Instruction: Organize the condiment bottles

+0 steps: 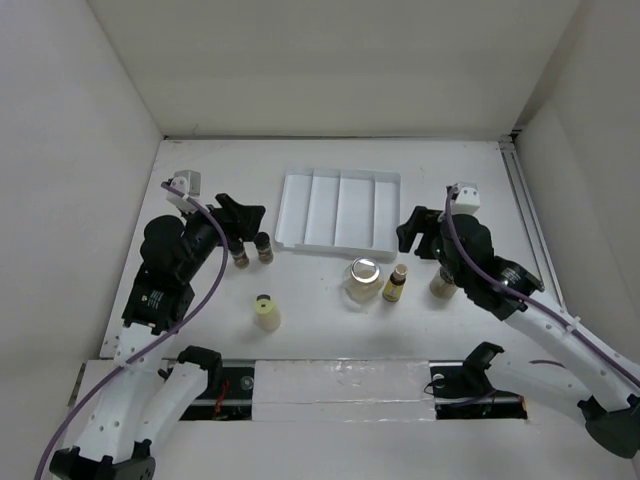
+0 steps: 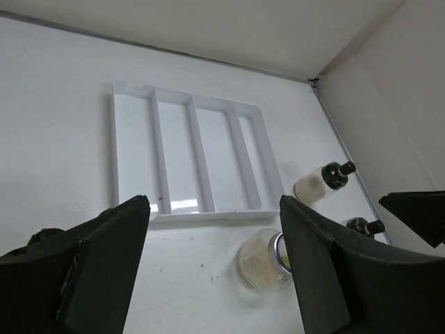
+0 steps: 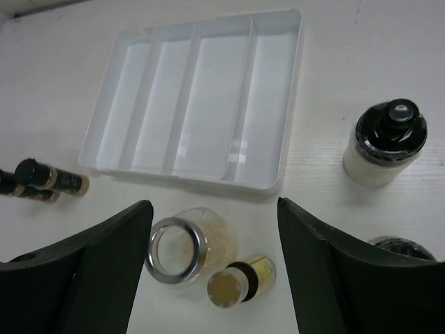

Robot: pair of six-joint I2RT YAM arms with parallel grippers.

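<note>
Of the condiment bottles, two brown black-capped shakers [image 1: 241, 258] [image 1: 264, 247] stand just in front of my left gripper [image 1: 240, 218], which is open and empty [image 2: 214, 202]. A pale cream bottle [image 1: 266, 311] stands nearer the front. The wide clear silver-lidded jar [image 1: 363, 280] [image 3: 184, 247] and the slim yellow bottle [image 1: 395, 283] [image 3: 243, 282] stand together mid-table, below my open, empty right gripper [image 1: 410, 228] [image 3: 213, 202]. A black-capped pale bottle [image 3: 386, 142] [image 2: 320, 182] is right of them, and another black cap [image 3: 400, 247] shows beside my right finger.
The white ridged tray [image 1: 338, 210] [image 3: 195, 104] lies behind the bottles with nothing in its slots. White walls close in the table on the left, back and right. A taped strip runs along the front edge between the arm bases.
</note>
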